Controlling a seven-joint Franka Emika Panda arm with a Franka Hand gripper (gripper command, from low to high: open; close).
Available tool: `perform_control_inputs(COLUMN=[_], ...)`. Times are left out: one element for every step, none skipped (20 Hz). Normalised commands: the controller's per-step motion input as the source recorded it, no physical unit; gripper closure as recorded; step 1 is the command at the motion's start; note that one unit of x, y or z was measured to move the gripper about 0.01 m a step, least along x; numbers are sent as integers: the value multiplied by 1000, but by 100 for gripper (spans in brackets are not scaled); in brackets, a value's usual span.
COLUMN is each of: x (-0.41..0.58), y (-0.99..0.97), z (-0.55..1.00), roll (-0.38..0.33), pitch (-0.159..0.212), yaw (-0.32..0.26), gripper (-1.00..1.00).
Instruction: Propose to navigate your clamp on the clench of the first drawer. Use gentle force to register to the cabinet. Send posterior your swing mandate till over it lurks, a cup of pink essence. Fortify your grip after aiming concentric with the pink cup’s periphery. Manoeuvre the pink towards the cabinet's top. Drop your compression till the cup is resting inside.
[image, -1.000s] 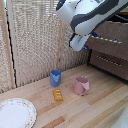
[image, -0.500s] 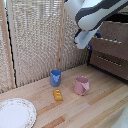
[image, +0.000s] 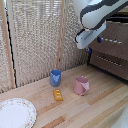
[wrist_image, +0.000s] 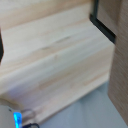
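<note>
From the exterior view, the bulky white arm hangs high over the tabletop (image: 100, 107), and its tool (image: 99, 40) sits right against the front of the cabinet (image: 112, 55), up near the top drawer; a bit of blue fingertip shows there, and the fingers are apart. The cabinet stands at the exterior view's right, dark brown with slim silver handles. The pink cup (image: 81, 85) stands upright on the tabletop, well apart from the cabinet and toward the exterior view's left of it, with nothing gripping it. Farther from the cabinet than the pink cup is a blue cup (image: 55, 77), and a small yellow block (image: 58, 94) lies just beside that blue cup. A white plate (image: 15, 114) with a patterned rim rests farthest from the cabinet. A pale reed screen (image: 35, 35) runs behind them all. The wrist view is blurred: pale wooden tabletop (wrist_image: 55, 55) fills it, with the cabinet's dark edge (wrist_image: 102, 22) at one side, and a small blue glint low in the picture.
</note>
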Motion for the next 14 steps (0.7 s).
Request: perform_control_inputs(x=[-191,-234,-291,-289,-374,-340,-371,-360,-340,-349,-323,-289,-183,-69], y=[-117,-131,-177,-214,-243,-206,-266,-223,-203,-197,-180,-143,0,0], z=[-334,-380,-437,-511,-491,-503,-483,-474,-486,-486,-520,-557,-500,-397], roll=[304,289,276,255,229,216,184,180,180,182,204,224,245,262], pitch=[-117,-104,-85,-61,-44,-30,-19,-11,-19,-25,-32,-50,-96,-144], yaw=[-88,-90,-95,-109,-101,-100,-107,-105,-110,-108,-105,-101,-87,-96], gripper=[-100,-100,-100,-100,-100,-100,-100,-100,-100,-100,-100,-100,-100,-100])
